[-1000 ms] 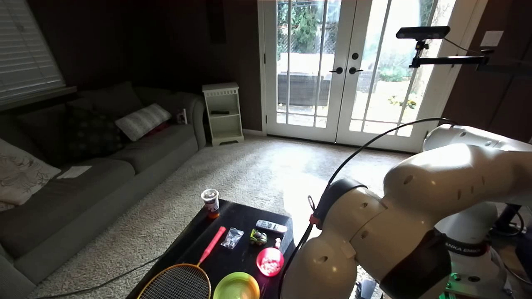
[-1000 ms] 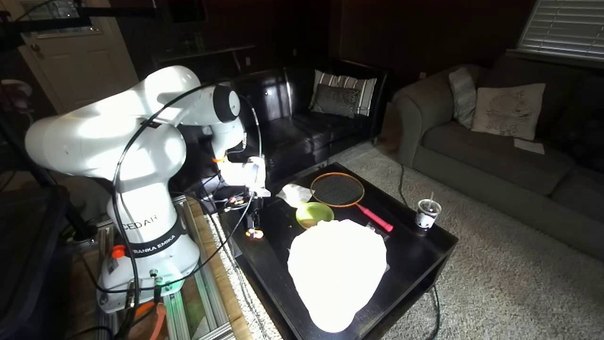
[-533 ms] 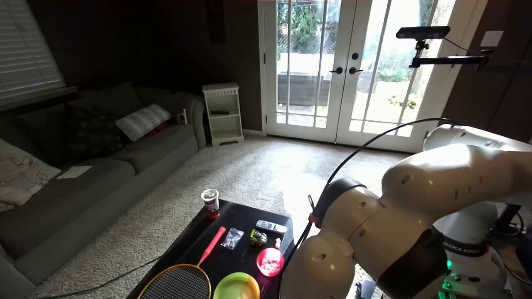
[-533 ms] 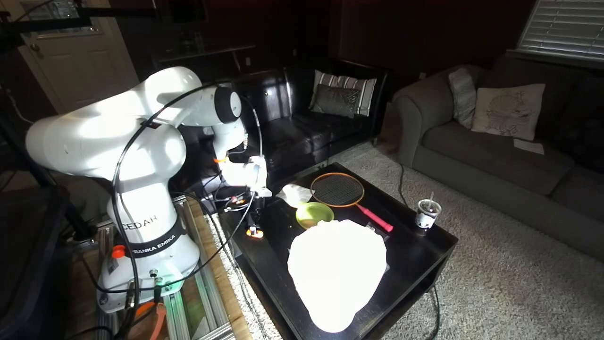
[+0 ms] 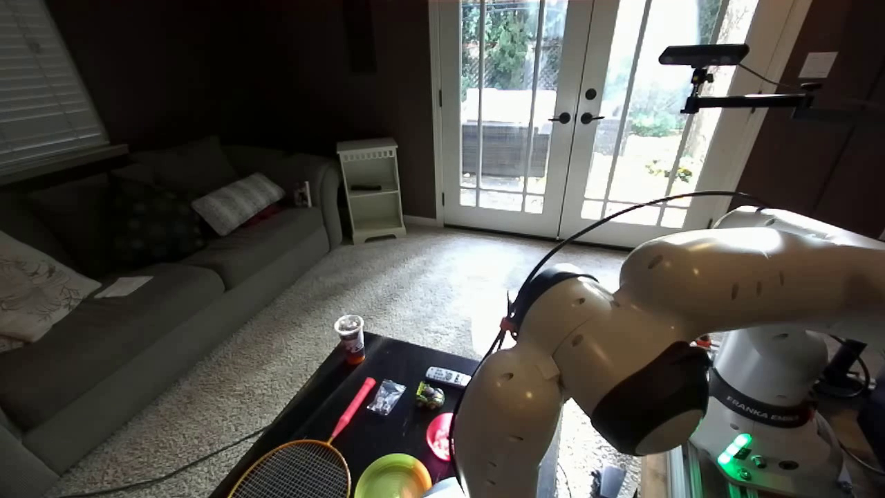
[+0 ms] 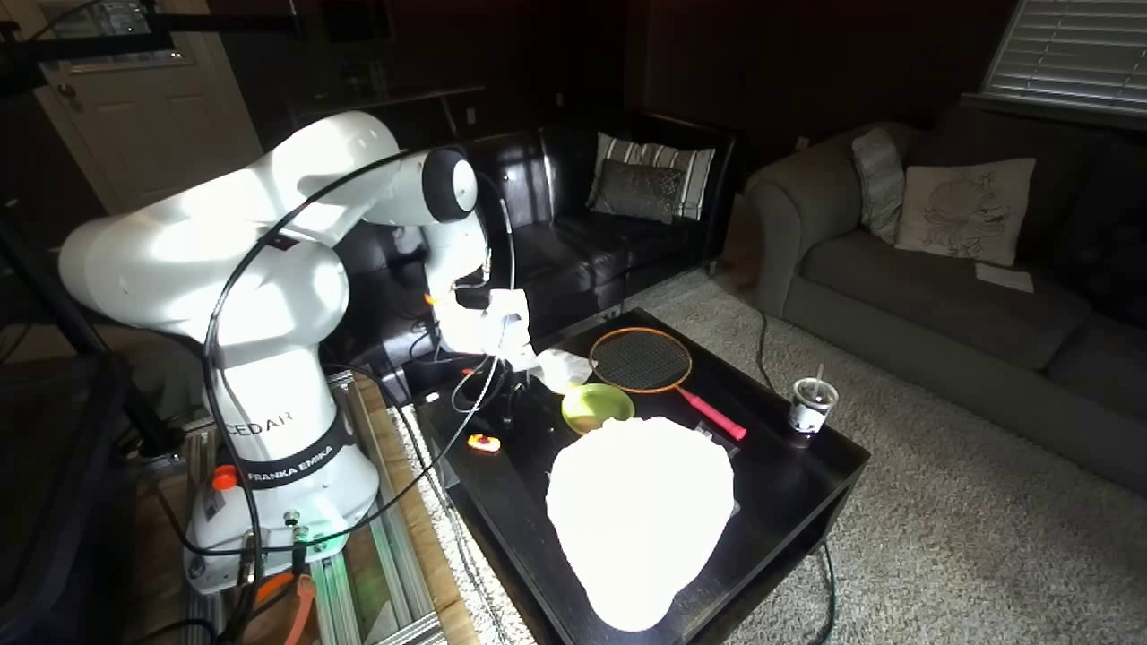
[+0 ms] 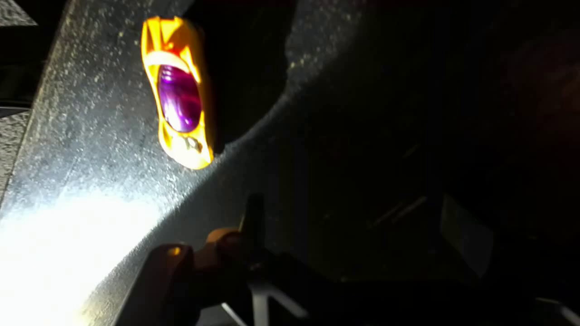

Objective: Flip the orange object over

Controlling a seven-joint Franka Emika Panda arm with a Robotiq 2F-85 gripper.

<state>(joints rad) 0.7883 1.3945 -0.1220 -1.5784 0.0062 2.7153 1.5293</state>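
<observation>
A pink bowl, bottom centre in an exterior view, holds pale pieces; a clear cup holds a drink. The orange car lies roof up on the black table, upper left of the wrist view. At left of an exterior view is a grey sofa. Since the earlier frame, the gripper has moved away from the car; whether its fingers are wide or narrow, I cannot tell.

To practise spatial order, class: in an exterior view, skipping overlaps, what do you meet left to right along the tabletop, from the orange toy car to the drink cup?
In an exterior view: orange toy car, green dish, pink racket handle, drink cup.
</observation>
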